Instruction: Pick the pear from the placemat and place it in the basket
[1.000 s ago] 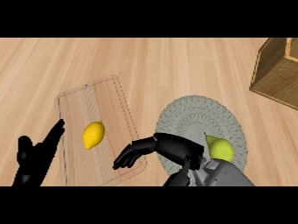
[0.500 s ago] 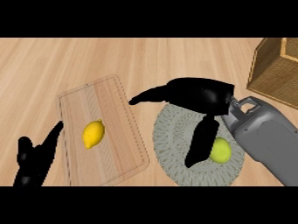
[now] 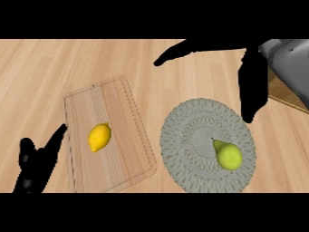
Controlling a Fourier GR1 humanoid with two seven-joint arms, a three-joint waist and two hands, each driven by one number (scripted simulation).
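Note:
A yellow-green pear (image 3: 228, 155) lies on the right part of the round grey placemat (image 3: 190, 136), stem pointing up-left. My right hand (image 3: 227, 46) hovers open beyond the mat's far edge, fingers stretched left and thumb (image 3: 252, 86) hanging straight down toward the mat. It holds nothing and stays well clear of the pear. Only a sliver of the wooden basket (image 3: 285, 96) shows at the right, behind my grey right forearm (image 3: 302, 59). At the lower left my left hand (image 3: 36, 167) rests open, fingers up.
A wooden cutting board (image 3: 117, 113) lies left of the placemat with a yellow lemon (image 3: 99, 137) on it. Light wooden counter (image 3: 50, 68) stretches around both.
My right hand has lifted off the placemat beside the pear and swung up toward the far right, opening wide. The pear, the lemon and my left hand have stayed where they were.

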